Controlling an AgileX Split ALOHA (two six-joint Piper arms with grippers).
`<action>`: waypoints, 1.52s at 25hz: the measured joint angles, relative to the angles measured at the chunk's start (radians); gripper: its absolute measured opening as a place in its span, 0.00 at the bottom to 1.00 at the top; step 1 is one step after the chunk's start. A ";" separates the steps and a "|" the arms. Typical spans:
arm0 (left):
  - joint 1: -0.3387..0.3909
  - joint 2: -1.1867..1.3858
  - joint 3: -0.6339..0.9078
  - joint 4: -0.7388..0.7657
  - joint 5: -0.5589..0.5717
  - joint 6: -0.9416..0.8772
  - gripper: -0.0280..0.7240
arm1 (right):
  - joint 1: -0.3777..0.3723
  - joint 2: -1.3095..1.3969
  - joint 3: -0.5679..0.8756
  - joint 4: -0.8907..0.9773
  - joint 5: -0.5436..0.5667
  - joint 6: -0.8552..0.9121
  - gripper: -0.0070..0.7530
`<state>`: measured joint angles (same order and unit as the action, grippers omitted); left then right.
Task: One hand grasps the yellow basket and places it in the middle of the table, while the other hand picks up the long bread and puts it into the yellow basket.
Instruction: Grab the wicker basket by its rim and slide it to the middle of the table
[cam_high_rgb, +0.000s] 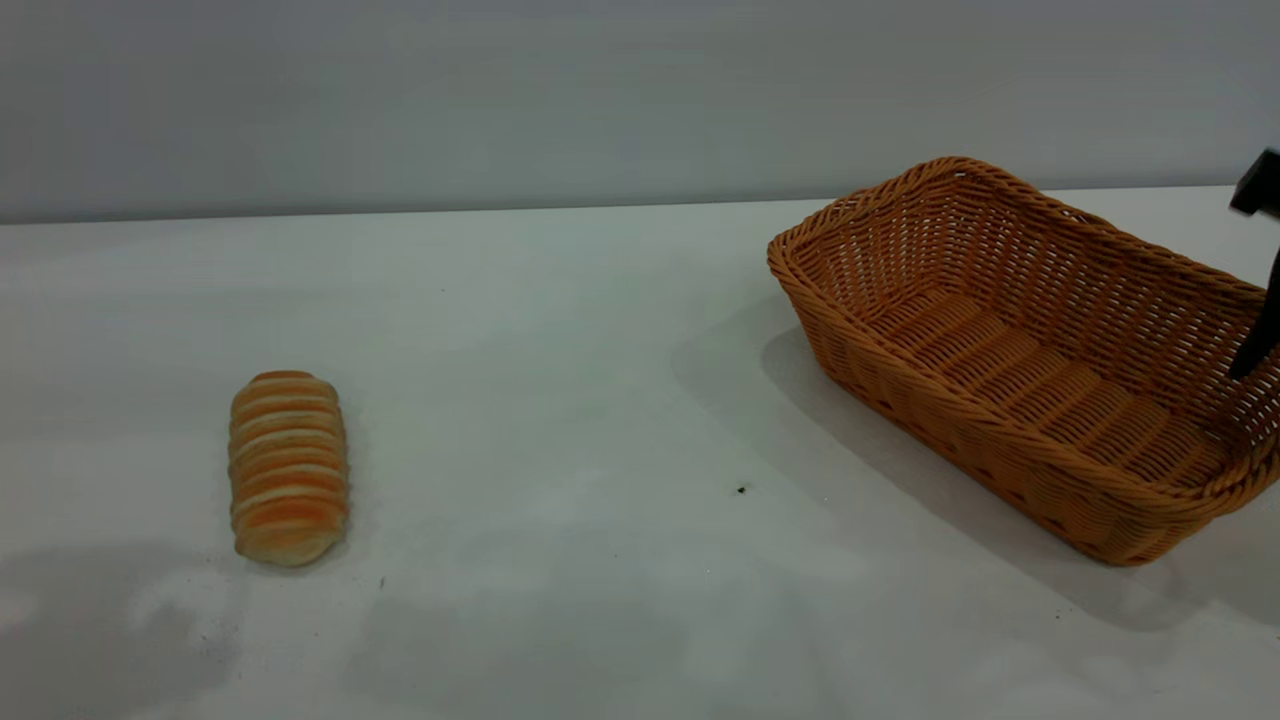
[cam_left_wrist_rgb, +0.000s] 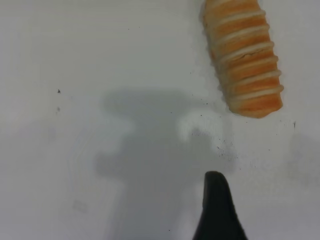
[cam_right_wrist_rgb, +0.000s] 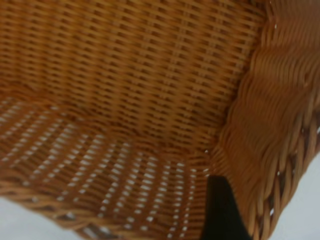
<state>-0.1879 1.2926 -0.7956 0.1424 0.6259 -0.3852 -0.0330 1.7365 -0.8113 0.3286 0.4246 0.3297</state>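
Wicker basket (cam_high_rgb: 1030, 360), orange-tan, rectangular, sits at counter's (cam_high_rgb: 560, 400) right, empty. Right claw (cam_high_rgb: 1262, 300) dips one finger inside its rim, probably for drag to middle; spread unclear. Banded oblong loaf (cam_high_rgb: 289, 466) far left; left claw (cam_left_wrist_rgb: 216, 210) hovers nearby, spread unclear.

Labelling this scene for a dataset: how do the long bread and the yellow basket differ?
The yellow basket is far bigger than the long bread. The basket is open woven wicker; the bread is a solid loaf banded orange and cream. The bread lies alone at the left; the basket sits right, by the right gripper. Both rest on the table.
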 joint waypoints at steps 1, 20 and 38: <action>0.000 0.000 0.000 0.000 0.000 0.000 0.78 | 0.000 0.011 0.000 0.001 -0.009 -0.002 0.71; 0.000 0.000 0.000 0.000 0.013 0.001 0.78 | 0.000 0.166 -0.008 -0.018 -0.139 -0.003 0.68; 0.000 0.000 0.000 0.000 0.015 0.002 0.78 | -0.003 0.196 -0.111 -0.025 -0.086 -0.209 0.14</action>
<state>-0.1879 1.2926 -0.7956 0.1424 0.6414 -0.3830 -0.0358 1.9324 -0.9226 0.3040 0.3382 0.1207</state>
